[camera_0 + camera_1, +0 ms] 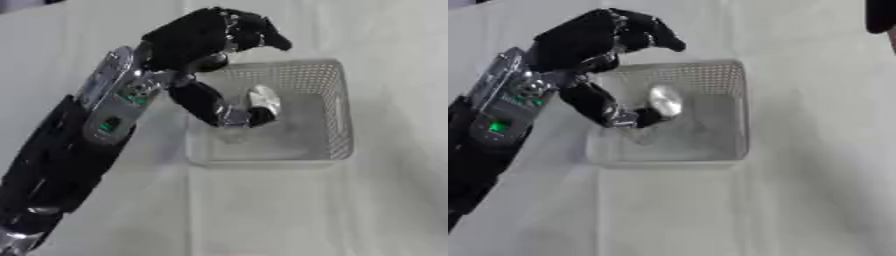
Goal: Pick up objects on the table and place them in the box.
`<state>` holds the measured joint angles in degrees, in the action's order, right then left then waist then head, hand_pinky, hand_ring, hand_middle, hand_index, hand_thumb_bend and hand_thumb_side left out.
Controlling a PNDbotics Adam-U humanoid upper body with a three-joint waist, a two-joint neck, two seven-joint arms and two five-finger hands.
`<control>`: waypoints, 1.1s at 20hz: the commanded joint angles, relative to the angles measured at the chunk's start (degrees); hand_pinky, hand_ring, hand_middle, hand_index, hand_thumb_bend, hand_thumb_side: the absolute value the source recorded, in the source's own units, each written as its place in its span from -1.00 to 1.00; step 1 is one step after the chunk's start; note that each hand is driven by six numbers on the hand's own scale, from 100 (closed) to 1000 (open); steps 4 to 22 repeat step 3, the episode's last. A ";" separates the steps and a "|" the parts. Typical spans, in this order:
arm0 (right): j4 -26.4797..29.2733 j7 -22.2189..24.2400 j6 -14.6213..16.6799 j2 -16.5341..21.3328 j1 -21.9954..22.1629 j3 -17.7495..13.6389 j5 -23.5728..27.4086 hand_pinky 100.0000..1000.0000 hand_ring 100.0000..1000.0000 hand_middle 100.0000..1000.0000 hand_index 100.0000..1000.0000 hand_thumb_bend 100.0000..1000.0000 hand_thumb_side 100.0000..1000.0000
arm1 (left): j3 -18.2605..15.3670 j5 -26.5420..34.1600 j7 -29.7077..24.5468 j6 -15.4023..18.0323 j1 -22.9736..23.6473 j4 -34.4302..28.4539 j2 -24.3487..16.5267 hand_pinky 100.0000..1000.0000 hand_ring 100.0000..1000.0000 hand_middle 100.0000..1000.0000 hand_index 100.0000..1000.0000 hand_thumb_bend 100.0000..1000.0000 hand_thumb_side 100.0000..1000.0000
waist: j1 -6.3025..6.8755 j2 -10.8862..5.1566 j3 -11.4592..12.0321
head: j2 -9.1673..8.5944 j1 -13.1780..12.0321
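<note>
My left hand (206,37) hangs over the white mesh box (337,115), its arm coming in from the lower left. The fingers (254,32) bend forward above the box's far rim, and the thumb (210,102) reaches down into the box, wide apart from them. A small silvery-white object (264,99) shows inside the box right beside the thumb's tip; nothing is pinched between thumb and fingers. I cannot tell whether the object rests on the box floor. A dark shape (880,15) at the top right corner of the right eye view may be my right hand.
The box stands on a white cloth-covered table (262,210) with creases running across it. Bare cloth lies in front of and to the right of the box. No other loose objects show.
</note>
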<state>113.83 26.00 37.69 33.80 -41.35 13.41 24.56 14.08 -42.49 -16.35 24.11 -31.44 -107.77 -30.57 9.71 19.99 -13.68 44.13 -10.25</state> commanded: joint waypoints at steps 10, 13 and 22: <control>0.76 7.58 7.30 0.12 -0.72 -0.25 0.43 -0.64 -0.33 0.27 -0.45 -1.00 0.86 | -1.55 -0.54 -3.48 0.29 -0.20 -2.95 -2.93 0.42 0.66 0.70 0.88 0.04 1.00 | -0.78 -1.49 0.54 | -0.01 0.02; 0.76 7.58 7.30 0.12 -0.72 -0.25 0.43 -0.64 -0.33 0.27 -0.45 -1.00 0.86 | -1.55 -0.54 -3.48 0.29 -0.20 -2.95 -2.93 0.42 0.66 0.70 0.88 0.04 1.00 | -0.78 -1.49 0.54 | -0.01 0.02; 0.76 7.58 7.30 0.12 -0.72 -0.25 0.43 -0.64 -0.33 0.27 -0.45 -1.00 0.86 | -1.55 -0.54 -3.48 0.29 -0.20 -2.95 -2.93 0.42 0.66 0.70 0.88 0.04 1.00 | -0.78 -1.49 0.54 | -0.01 0.02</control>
